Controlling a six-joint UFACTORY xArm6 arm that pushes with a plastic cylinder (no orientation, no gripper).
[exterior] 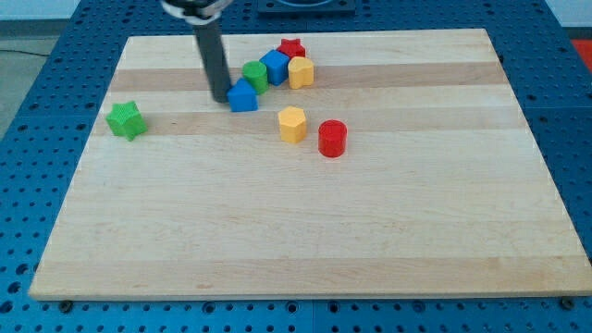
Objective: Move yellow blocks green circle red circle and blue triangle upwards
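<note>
While the rod (211, 55) stands upright near the board's (370, 240) top left, its tip (219, 98) rests just left of the blue triangle (243, 96), touching or nearly so; there are no jaws to open or close, only a bare rod end holding nothing. Tip placement beside the triangle, not below it, suggests a sideways nudge or repositioning, not yet an upward push.

Cluster at the view's top: green circle (255, 76) just above-right of the triangle, then blue cube (274, 67), red star (292, 48) behind, yellow block (301, 72) at the cluster's right end. These sit packed, likely already shoved upward together.

Lower, apart from cluster: second yellow block (292, 124) and red circle (332, 139), just beside each other. Both appear to need moving up.

Green star (126, 120) sits alone at the view's left, not part of the task.
</note>
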